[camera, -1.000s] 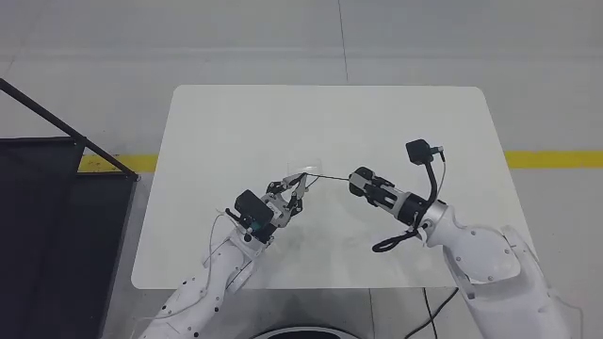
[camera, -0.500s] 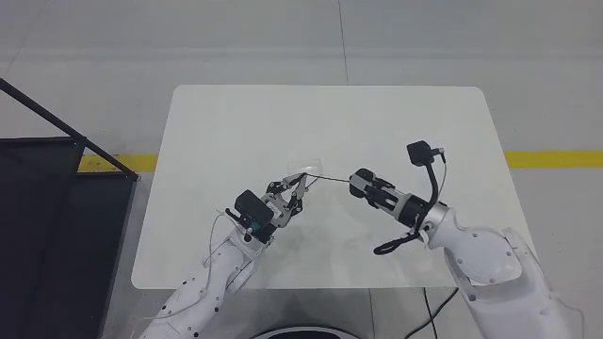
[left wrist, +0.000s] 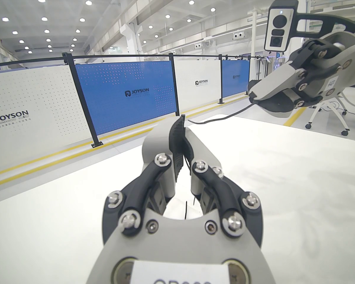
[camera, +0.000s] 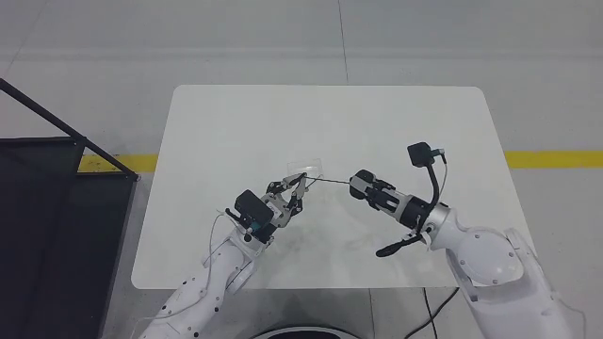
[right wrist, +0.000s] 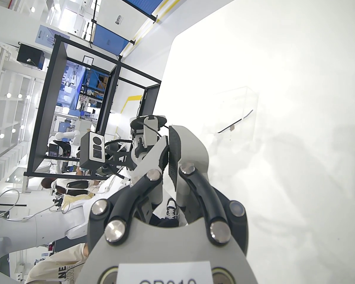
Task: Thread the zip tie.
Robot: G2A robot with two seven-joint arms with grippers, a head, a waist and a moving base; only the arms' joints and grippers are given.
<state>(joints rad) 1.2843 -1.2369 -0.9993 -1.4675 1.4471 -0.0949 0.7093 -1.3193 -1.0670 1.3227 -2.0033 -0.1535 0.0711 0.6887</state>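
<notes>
Top view places the zip tie (camera: 326, 181) as a thin black line held above the table, strung between the two grippers near the table's middle. The left gripper (camera: 296, 190) has its fingers pressed together on one end, and the right gripper (camera: 355, 183) pinches the other end the same way.

As I judge it, the risk lies in alignment. The strap is narrow, springy plastic and sags in a shallow curve in the left wrist view. Its tip may bow away from the small head opening, or twist so the flat face meets the slot wrongly. Pinched near its end, it could also slide through the ribbed black pads (left wrist: 177, 143) when pushed. Which end carries the head, I cannot tell.

Just beyond the tie sits a clear, thin-walled box (right wrist: 239, 104) with another black strip (right wrist: 236, 122) inside; a swinging finger could knock it. The table (camera: 415, 132) is smooth matte white with rounded corners.
</notes>
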